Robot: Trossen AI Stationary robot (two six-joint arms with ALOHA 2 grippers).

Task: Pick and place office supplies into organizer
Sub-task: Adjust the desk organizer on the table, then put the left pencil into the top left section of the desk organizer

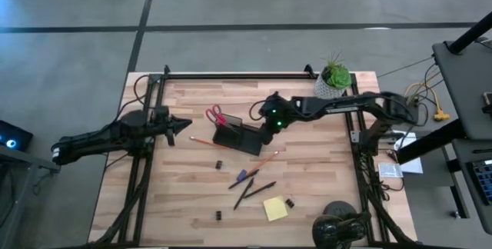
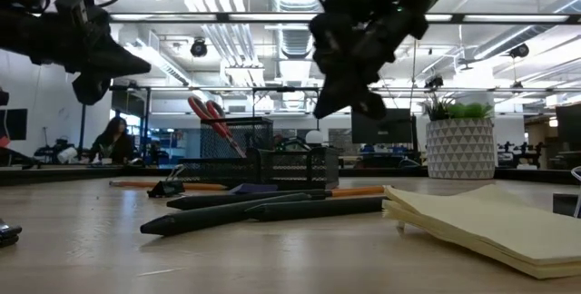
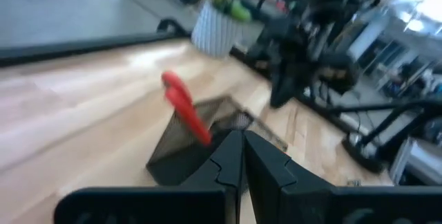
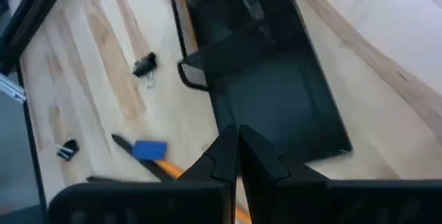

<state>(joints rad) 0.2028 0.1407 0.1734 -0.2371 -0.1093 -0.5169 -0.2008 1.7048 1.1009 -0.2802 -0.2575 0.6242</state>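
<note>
Hovering my right gripper [image 1: 270, 124] with its fingers pressed together and empty just above the black mesh organizer [image 1: 237, 139], I judge the nearest risk is dropping too low and knocking the box or tipping the red-handled scissors [image 1: 216, 115] that stand in its tall cup. Farther toward the near edge of the counter [image 1: 184, 195], the orange pencil [image 1: 265, 159], blue eraser [image 1: 243, 177], dark pens [image 1: 254, 192], yellow sticky-note pad [image 1: 275, 208] and small binder clips [image 1: 290, 202] lie loose and flat, thin enough to skid from a closing grip. My left gripper [image 1: 181, 125], also closed on nothing, is moving at the counter's left side.
</note>
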